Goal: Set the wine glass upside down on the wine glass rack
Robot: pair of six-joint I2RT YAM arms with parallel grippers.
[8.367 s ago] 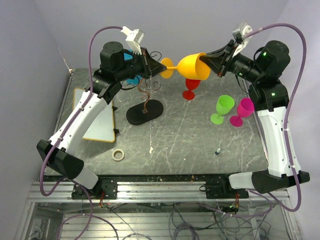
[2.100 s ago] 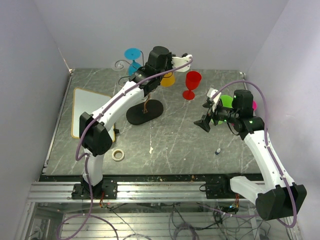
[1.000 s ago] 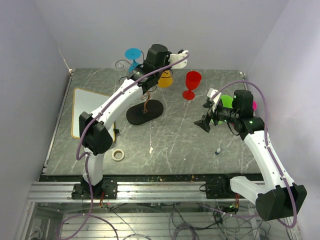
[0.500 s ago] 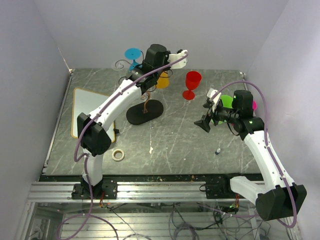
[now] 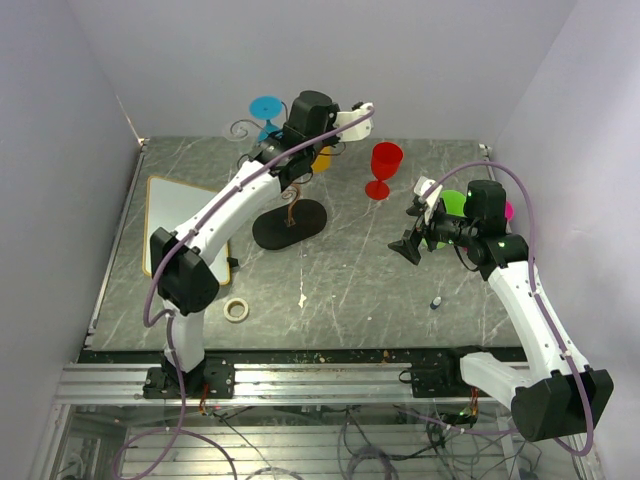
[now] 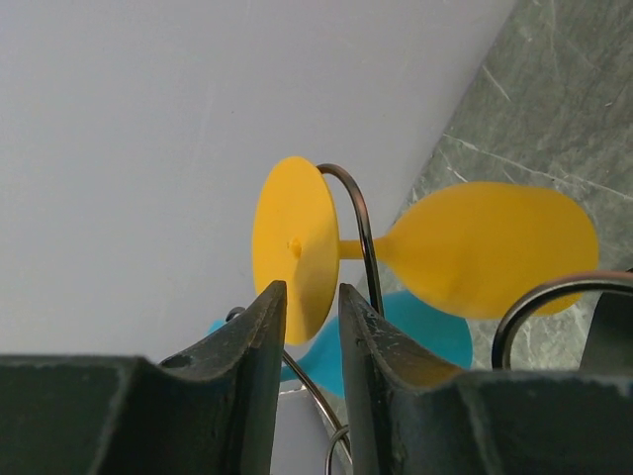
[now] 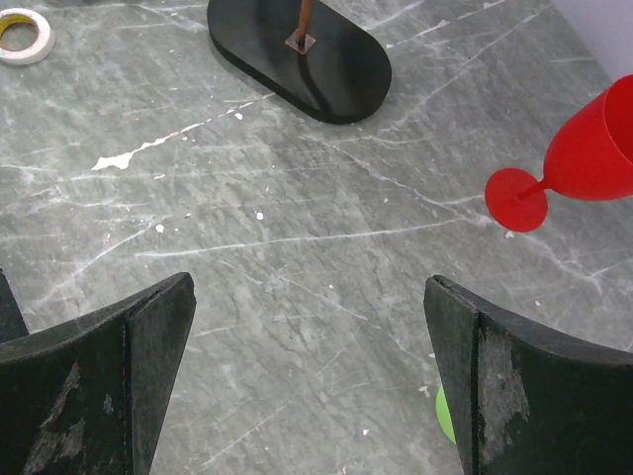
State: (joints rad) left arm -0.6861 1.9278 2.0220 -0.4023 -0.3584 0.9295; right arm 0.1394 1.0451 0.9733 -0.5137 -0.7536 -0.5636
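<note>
Your left gripper [image 6: 312,297] sits slightly parted around the foot of the yellow plastic wine glass [image 6: 475,259] hung on the dark wire rack [image 5: 300,225]; your right gripper [image 7: 309,287] gapes wide, empty.

- At its centre the marble table [image 5: 340,285] lies bare and passable.
- Obstacles around it: wine glass rack [image 5: 289,224] at 10 o'clock, red wine glass [image 5: 383,168] at 1 o'clock, green wine glass [image 5: 455,203] at 2 o'clock.

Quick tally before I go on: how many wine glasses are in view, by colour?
yellow glass: 1
blue glass: 1
red glass: 1
green glass: 1
pink glass, mostly hidden: 1
clear glass: 1
Total: 6
</note>
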